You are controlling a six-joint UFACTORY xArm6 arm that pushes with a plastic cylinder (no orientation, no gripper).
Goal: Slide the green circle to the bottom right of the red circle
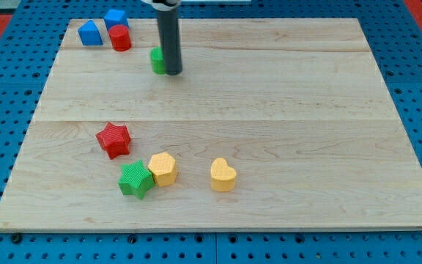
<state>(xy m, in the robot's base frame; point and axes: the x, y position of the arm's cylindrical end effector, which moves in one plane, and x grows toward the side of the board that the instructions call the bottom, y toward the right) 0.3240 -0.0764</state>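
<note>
The green circle point(156, 60) stands near the view's top left, partly hidden by my rod. My tip point(173, 72) touches its right side. The red circle point(120, 38) stands up and to the left of the green circle, a short gap apart. The green circle is to the lower right of the red circle.
A blue block point(90, 33) and a blue cube point(116, 17) sit beside the red circle at the top left corner of the wooden board point(306, 110). A red star point(113, 139), green star point(136, 180), yellow hexagon point(163, 169) and yellow heart point(223, 174) lie lower left.
</note>
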